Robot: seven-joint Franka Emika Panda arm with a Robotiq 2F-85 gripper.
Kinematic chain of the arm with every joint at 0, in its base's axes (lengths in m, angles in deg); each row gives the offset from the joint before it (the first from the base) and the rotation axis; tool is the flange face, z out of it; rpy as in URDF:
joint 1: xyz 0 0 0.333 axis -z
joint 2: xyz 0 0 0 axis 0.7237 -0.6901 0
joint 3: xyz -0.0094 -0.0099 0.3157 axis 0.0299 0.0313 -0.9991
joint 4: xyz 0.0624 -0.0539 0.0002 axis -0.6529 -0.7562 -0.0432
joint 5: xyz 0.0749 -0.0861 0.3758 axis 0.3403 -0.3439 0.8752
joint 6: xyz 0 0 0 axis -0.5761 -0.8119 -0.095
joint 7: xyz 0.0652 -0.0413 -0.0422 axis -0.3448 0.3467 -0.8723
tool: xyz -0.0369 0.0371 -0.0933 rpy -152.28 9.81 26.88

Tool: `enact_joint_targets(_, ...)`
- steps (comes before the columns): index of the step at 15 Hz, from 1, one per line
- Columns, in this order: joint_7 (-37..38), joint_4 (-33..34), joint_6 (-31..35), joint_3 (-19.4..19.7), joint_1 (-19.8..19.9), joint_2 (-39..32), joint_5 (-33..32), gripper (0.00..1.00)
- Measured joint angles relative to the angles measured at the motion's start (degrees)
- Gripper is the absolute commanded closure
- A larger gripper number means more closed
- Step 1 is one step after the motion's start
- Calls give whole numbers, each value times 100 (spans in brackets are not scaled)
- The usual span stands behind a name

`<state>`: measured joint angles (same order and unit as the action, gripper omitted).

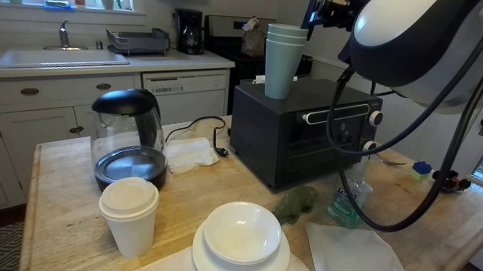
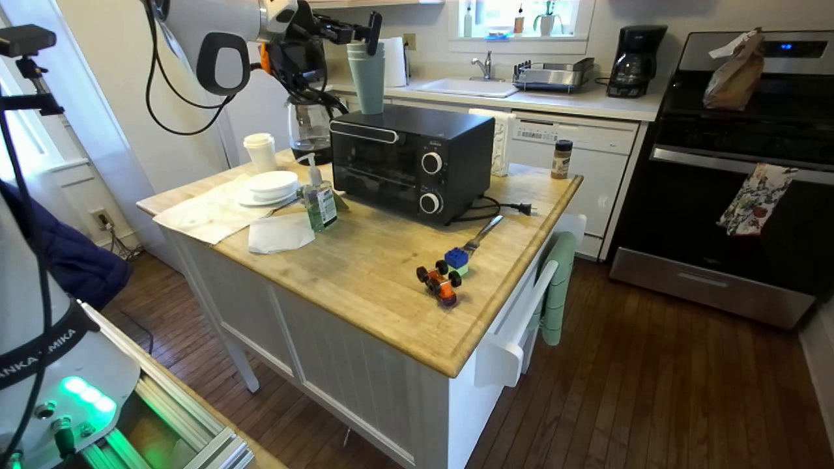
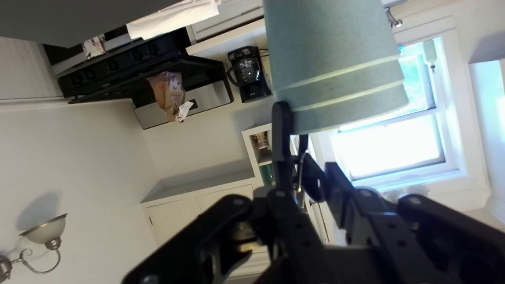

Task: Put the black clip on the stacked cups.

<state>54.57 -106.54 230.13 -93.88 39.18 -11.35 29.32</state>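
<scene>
The stacked cups [image 1: 280,65] are pale mint-green and stand upright on the black toaster oven. They also show in the other views [image 2: 369,81] [image 3: 335,43]. My gripper [image 3: 307,169] is at the stack's rim, with its fingers on either side of the black clip [image 3: 282,126]. The clip's handles lie between the fingers and appear to touch them. One clip jaw overlaps the outer cup wall at the rim. The other jaw's tip is hidden behind the rim. In both exterior views the clip [image 1: 309,18] [image 2: 374,34] is at the cups' top edge.
The toaster oven [image 1: 257,133] stands on the wooden table [image 2: 365,273]. A glass kettle [image 1: 129,135], white foam cup [image 1: 127,219], bowl [image 1: 244,233] and soap bottle [image 2: 320,205] stand nearby. The arm's cable loop [image 1: 384,227] hangs low before the oven.
</scene>
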Motion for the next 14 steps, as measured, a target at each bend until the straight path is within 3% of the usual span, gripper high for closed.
enact_joint_targets(6, -5, 0, 0, 0, -3, 0, 2, 2)
enact_joint_targets(14, -34, 32, -23, 1, -3, 11, 2, 0)
